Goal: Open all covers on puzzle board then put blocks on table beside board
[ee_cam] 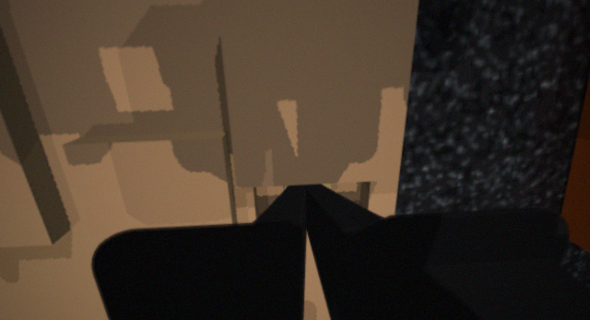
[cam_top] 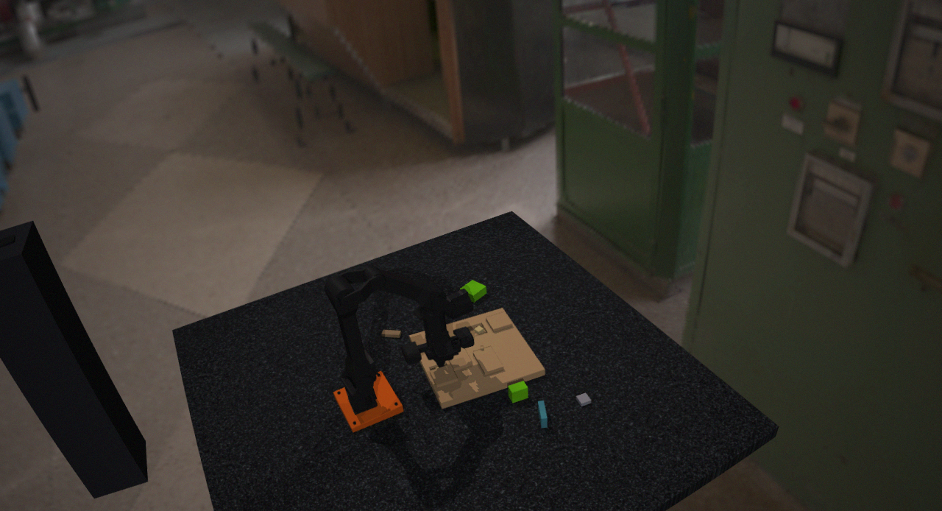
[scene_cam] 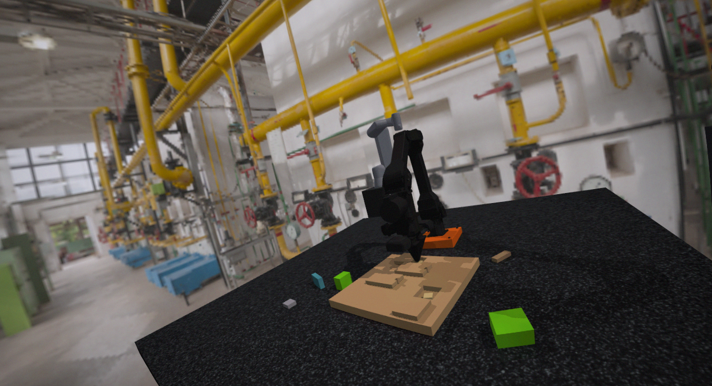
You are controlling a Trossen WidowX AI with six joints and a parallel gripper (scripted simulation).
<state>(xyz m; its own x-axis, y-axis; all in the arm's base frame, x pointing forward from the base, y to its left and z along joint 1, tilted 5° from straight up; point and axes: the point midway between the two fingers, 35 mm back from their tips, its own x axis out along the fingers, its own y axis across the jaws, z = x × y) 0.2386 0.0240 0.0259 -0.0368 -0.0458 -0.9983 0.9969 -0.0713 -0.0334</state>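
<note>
The tan puzzle board (cam_top: 523, 359) (scene_cam: 368, 304) (ee_cam: 323, 43) lies on the black table (cam_top: 625, 455) (scene_cam: 572, 264) (ee_cam: 493, 103). My gripper (cam_top: 439, 363) (scene_cam: 415, 258) (ee_cam: 302, 190) is shut on nothing, with its tips down at the board's surface near the edge that faces the arm's orange base (cam_top: 369, 409) (scene_cam: 443, 238). Raised covers (cam_top: 499, 321) (cam_top: 489, 359) (scene_cam: 410, 311) (scene_cam: 384, 280) sit on the board. A small pale block (cam_top: 477, 328) (scene_cam: 427, 295) lies in an open well. Off the board lie a large green block (cam_top: 474, 290) (scene_cam: 511, 327), a small green block (cam_top: 517, 391) (scene_cam: 342, 280), a teal block (cam_top: 542, 413) (scene_cam: 317, 280), a grey block (cam_top: 583, 398) (scene_cam: 289, 303) and a tan block (cam_top: 391, 333) (scene_cam: 500, 256).
A tall black box (cam_top: 59, 369) stands off the table to the left. The table edges drop off on all sides. The arm's own shadow darkens the near half of the board.
</note>
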